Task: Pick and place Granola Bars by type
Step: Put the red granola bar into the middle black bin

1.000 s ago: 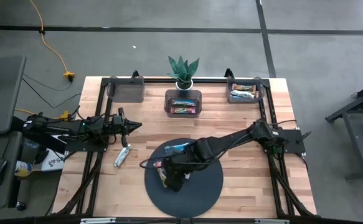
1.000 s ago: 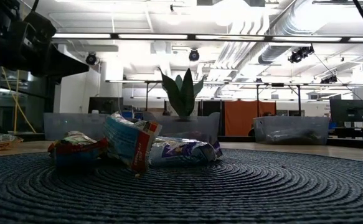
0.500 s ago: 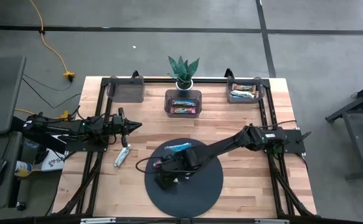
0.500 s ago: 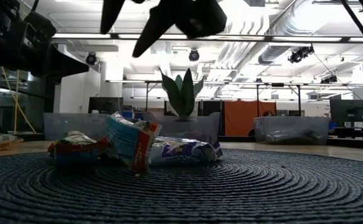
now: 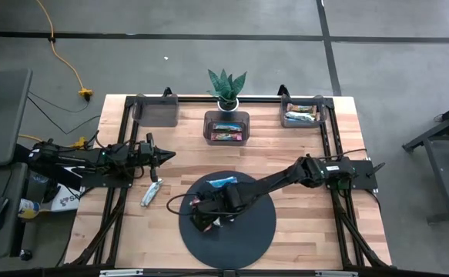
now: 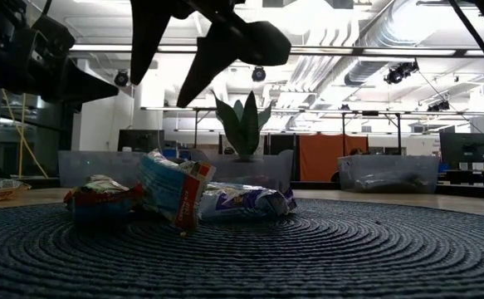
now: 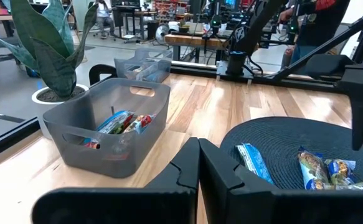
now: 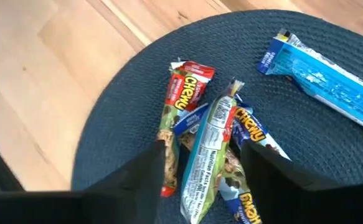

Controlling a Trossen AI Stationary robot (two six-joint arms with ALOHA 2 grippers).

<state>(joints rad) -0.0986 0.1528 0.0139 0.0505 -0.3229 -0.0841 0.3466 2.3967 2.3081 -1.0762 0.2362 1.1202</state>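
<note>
Right hand (image 8: 200, 165) hovers fingers apart over the granola bar pile (image 8: 209, 155) on the round dark mat (image 5: 247, 227), low centre of the high view. Best to straddle only the top silver-wrapped bar (image 8: 207, 146) across its narrow width and drop straight, or the red Chewy bar (image 8: 180, 102) beside it gets dragged along. Left hand (image 7: 198, 163), fingers together, waits over the worktop (image 5: 301, 146) at left.

1. We read "CHEWY" in yellow on the red-wrapped granola bar (image 8: 180, 109).
2. We read "Nutrition Facts" on the silver-backed bar (image 8: 207, 152).
3. We read "CHEWY" on another bar (image 8: 251, 134) beside it.
</note>
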